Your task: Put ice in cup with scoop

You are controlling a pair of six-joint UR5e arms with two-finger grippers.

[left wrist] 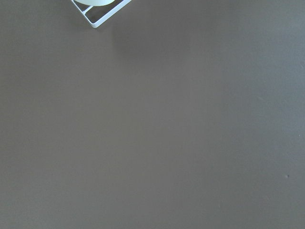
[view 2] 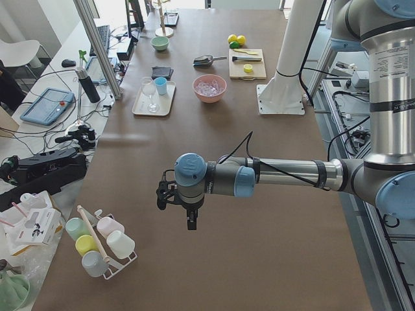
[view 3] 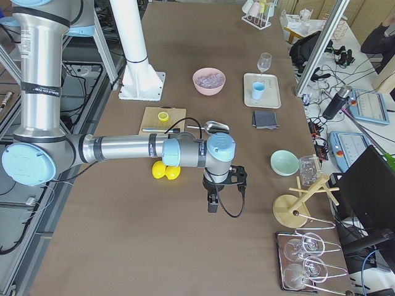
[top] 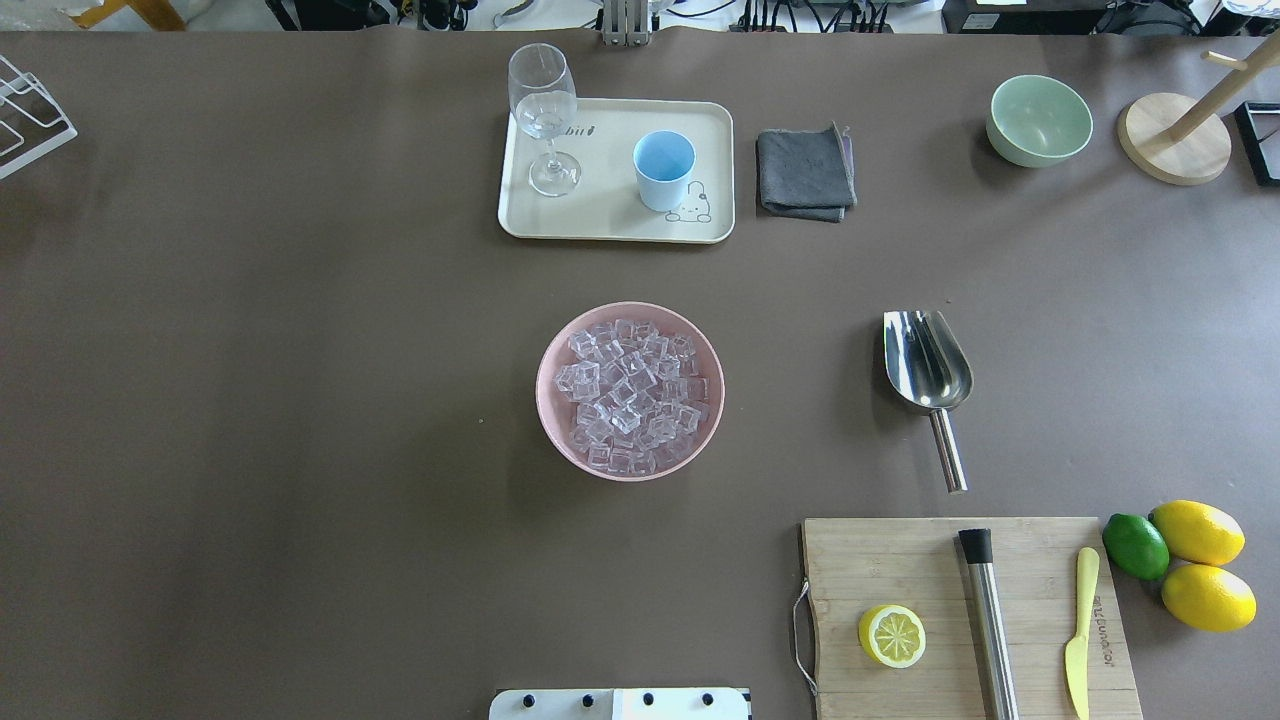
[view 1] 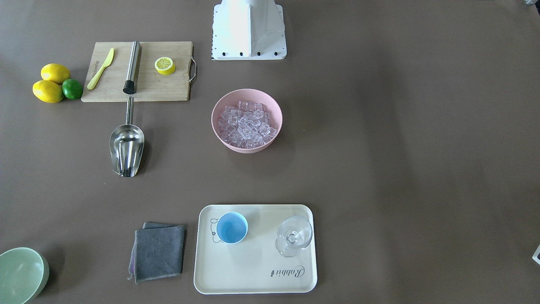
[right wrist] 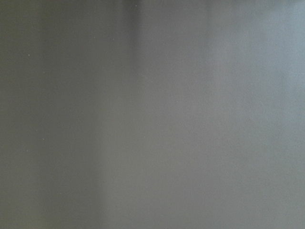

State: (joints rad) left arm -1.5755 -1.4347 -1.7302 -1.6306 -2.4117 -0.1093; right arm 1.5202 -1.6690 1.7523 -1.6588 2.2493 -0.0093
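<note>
Well apart from right tool (view 3: 212, 205) lies scoop (view 3: 217, 126).

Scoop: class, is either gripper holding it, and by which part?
Neither. The scoop lies free on the table, handle toward the cutting board. The left gripper and the right gripper hang over bare table, far from it.
</note>
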